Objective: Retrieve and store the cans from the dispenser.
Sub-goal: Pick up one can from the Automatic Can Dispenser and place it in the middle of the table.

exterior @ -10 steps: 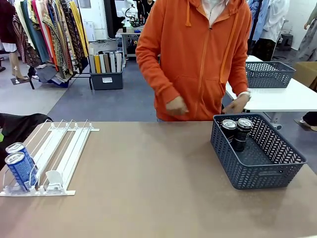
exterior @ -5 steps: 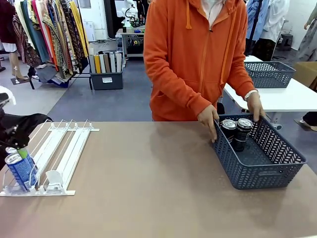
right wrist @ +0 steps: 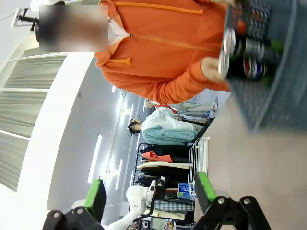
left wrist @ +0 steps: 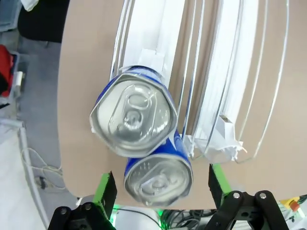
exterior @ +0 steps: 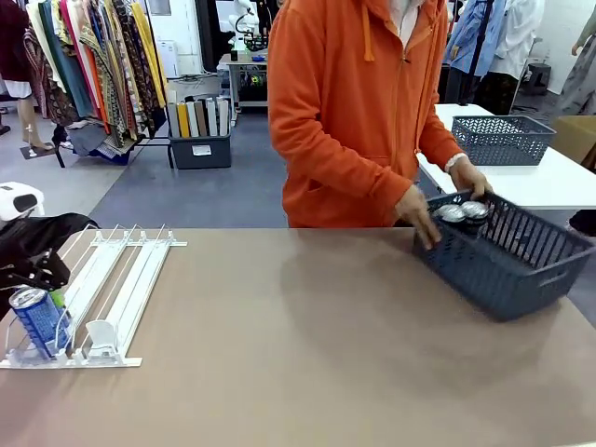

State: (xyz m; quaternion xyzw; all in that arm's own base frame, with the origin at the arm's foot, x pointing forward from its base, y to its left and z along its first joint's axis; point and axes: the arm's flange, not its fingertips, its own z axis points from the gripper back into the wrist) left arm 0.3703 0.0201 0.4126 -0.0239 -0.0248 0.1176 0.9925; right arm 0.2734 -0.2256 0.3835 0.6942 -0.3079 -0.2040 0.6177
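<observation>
The left tool had come down over the dispenser at the worktop's left, jaws wide apart astride the front one of two blue cans (not yet gripped), so a pick looked near. At right, the person's hands had lifted and tilted the basket holding black cans. The right tool hung open, empty.

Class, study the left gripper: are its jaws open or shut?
Open. The left gripper has jaws wide apart either side of the nearer blue can, gaps showing on both sides.
</observation>
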